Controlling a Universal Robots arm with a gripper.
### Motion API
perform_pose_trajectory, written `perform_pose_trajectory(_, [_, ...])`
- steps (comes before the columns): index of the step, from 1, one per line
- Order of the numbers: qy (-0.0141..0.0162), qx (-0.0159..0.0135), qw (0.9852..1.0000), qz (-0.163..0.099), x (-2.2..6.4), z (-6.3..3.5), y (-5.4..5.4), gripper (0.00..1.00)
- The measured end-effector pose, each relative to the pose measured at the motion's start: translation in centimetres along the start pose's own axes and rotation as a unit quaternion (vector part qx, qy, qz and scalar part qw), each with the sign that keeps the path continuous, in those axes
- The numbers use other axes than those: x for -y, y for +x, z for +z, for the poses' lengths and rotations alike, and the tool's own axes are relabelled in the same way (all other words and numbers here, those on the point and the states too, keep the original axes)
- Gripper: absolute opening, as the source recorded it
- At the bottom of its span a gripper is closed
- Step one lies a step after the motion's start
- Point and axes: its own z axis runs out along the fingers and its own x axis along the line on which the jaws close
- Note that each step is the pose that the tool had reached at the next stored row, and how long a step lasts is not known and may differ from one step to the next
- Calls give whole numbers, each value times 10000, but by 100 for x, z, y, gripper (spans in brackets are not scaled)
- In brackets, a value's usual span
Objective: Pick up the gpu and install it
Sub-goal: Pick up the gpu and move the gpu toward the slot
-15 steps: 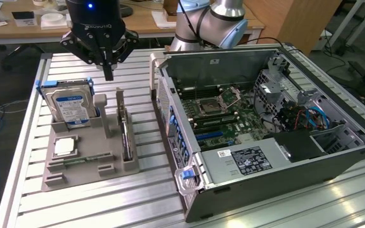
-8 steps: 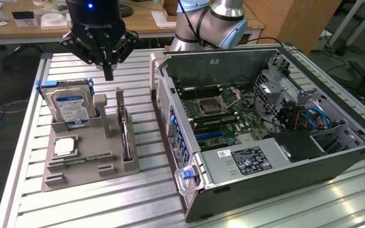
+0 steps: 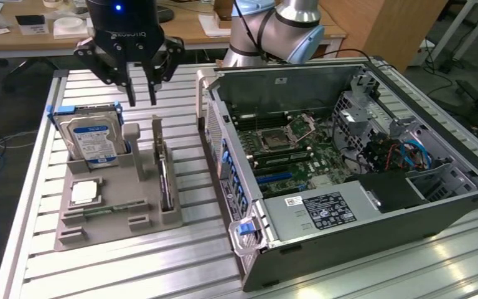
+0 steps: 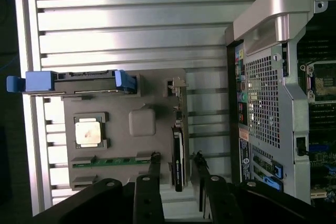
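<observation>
Closest to me is the open computer case [image 3: 355, 246], lying on its side at the near corner of the slatted metal table [image 3: 131, 271]. Its power supply [image 3: 318, 212] is up front and the motherboard [image 3: 289, 146] is bare behind it. Beside the case, towards the exterior view's left, sits a grey holder [image 3: 106, 233] with the loose parts.

The gpu [image 3: 166, 184] stands on its thin edge in a slot along the holder's edge nearest the case, not yet lifted out (thin as it is, it's easy to miss beside the bulky drive). Its long axis runs along that edge, from the holder's far end towards its near end. A hard drive [image 3: 96, 140] with a blue-and-white label stands upright at the holder's far corner, on the side away from the case. A processor [image 3: 84, 192] lies flat and a memory stick [image 3: 116, 207] stands on its thin edge in front of it.

The gripper [image 3: 142, 98] hovers above the far end of the holder, touching nothing and holding nothing. Its fingers [image 4: 154, 177] are apart. In the wrist view the card's top edge lies below them, in line with the gap. Each finger faces one of its flat sides, and its long axis runs crosswise to the line they close along. I'd judge it lined up over the card, but well above it.
</observation>
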Motion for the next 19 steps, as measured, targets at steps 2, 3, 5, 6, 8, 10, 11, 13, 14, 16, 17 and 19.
perform_pose_trajectory(2, [0,0,10000,0,0,0,0,47])
perform_pose_trajectory(3, [0,0,10000,0,0,0,0,47])
perform_pose_trajectory(5, [0,0,10000,0,0,0,0,53])
perform_pose_trajectory(6, [0,0,10000,0,0,0,0,59])
perform_pose_trajectory(8, [0,-1,10000,-23,-3,8,1,59])
perform_pose_trajectory(10, [-1,-8,9999,-138,-3,22,1,59])
perform_pose_trajectory(11, [1,-11,9998,-179,-3,32,1,59])
perform_pose_trajectory(13, [3,-19,9997,-251,0,55,2,59])
perform_pose_trajectory(14, [6,-21,9996,-279,5,67,1,59])
perform_pose_trajectory(16, [7,-22,9996,-286,28,79,0,59])
perform_pose_trajectory(17, [12,-21,9996,-286,40,84,-1,59])
perform_pose_trajectory(19, [26,-20,9996,-286,65,98,-3,59])
